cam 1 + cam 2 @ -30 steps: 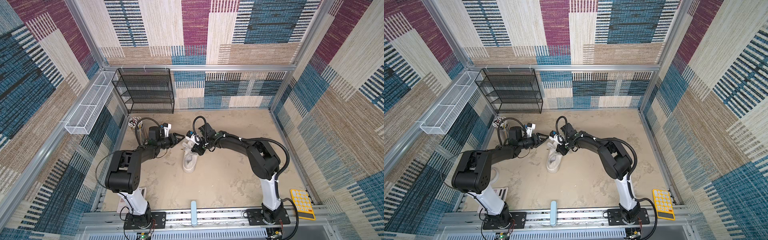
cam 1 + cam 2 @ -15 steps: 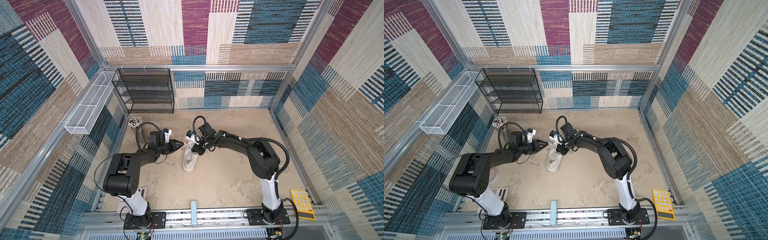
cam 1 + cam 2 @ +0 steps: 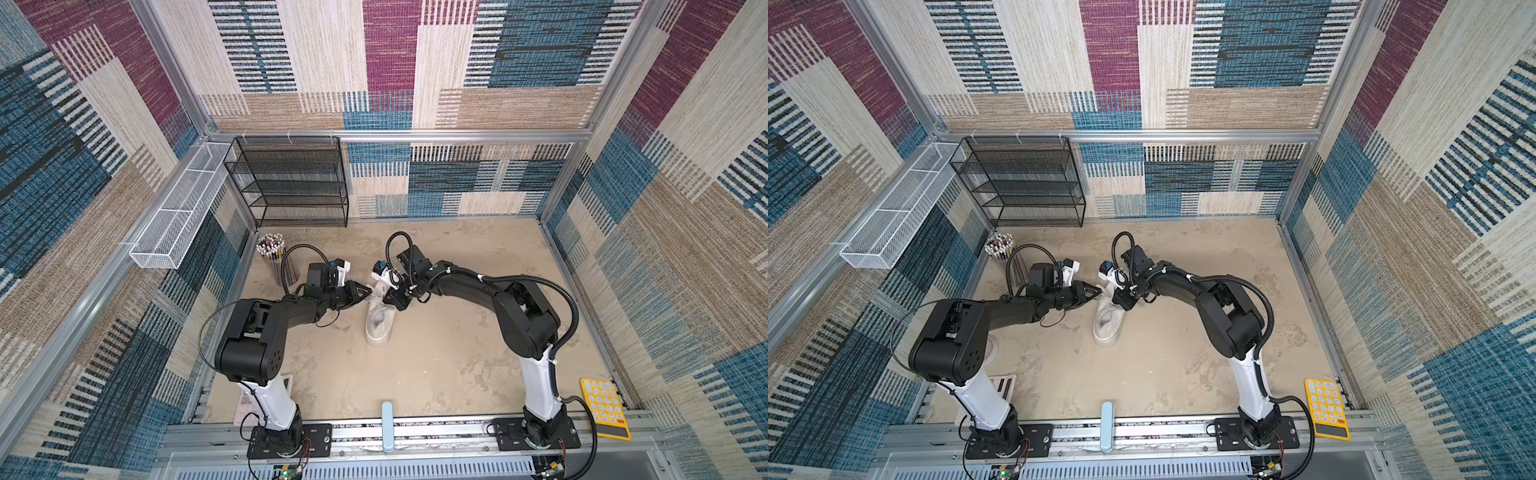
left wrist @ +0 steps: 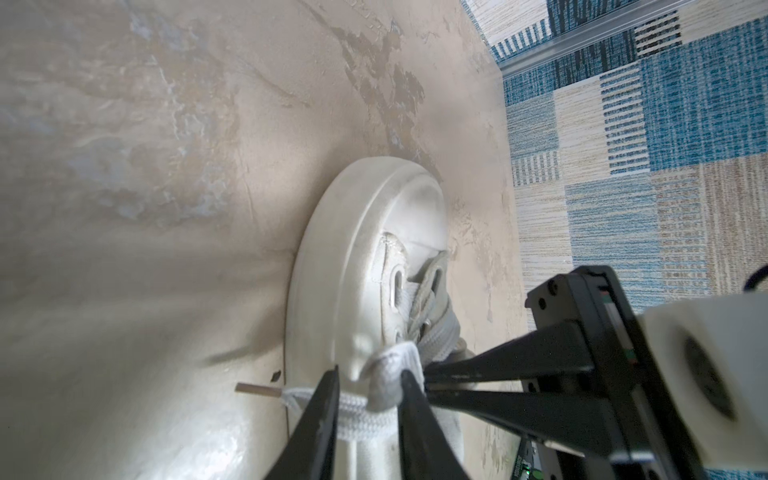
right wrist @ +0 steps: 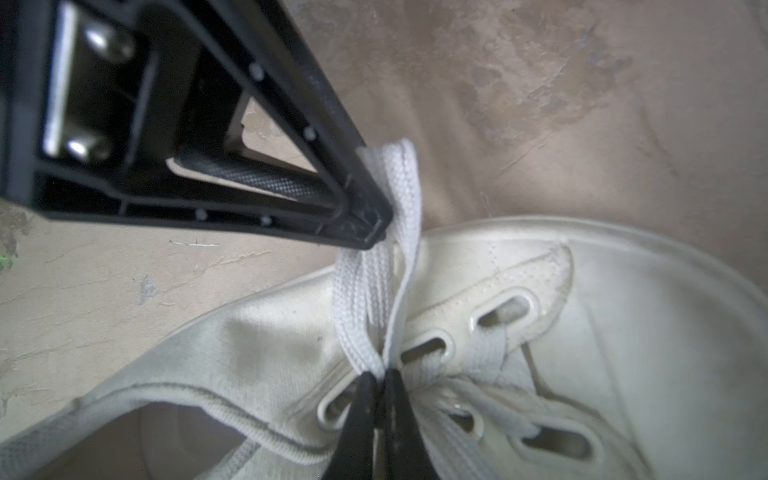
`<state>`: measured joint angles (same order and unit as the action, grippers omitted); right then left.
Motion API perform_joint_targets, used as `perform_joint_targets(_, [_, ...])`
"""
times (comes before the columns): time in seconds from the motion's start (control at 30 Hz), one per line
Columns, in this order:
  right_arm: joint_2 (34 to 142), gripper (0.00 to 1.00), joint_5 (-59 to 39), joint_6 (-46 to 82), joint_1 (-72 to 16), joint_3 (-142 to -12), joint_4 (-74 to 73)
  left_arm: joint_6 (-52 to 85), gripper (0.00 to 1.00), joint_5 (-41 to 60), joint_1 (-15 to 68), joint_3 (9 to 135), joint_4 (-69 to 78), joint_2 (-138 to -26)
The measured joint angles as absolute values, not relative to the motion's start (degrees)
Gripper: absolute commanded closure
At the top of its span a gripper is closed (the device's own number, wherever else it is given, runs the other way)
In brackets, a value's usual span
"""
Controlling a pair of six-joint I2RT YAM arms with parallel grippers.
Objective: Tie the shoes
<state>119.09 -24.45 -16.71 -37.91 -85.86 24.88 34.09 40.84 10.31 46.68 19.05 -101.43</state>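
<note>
While our right jaws pinched a lace over the white sneaker, our left jaws stood narrow around its loop, grip uncertain.

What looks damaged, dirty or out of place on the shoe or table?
The sneaker has a greyish smudge on its side panel near the eyelets, and the table shows a patchy, flaked beige coating. Nothing is spilled.

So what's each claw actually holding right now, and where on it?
Right claw pinches the lace loop at its base, by the eyelets. Left claw straddles the loop farther up; grip unconfirmed.
</note>
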Motion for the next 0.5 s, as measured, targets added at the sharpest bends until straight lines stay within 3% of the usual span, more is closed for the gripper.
perform_joint_targets(0.03, [119.2,0.92,-24.5,-16.7,-37.9,-85.9,24.9,34.0,0.97,40.8,10.3,46.9,19.1,-101.6])
perform_joint_targets(0.07, [119.2,0.92,-24.5,-16.7,-37.9,-85.9,24.8,33.9,1.00,40.7,10.3,47.1,19.0,-101.7])
perform_joint_targets(0.5, [119.6,0.93,-25.0,-16.7,-37.9,-86.0,24.5,20.8,1.00,34.8,10.7,53.1,0.8,-96.7])
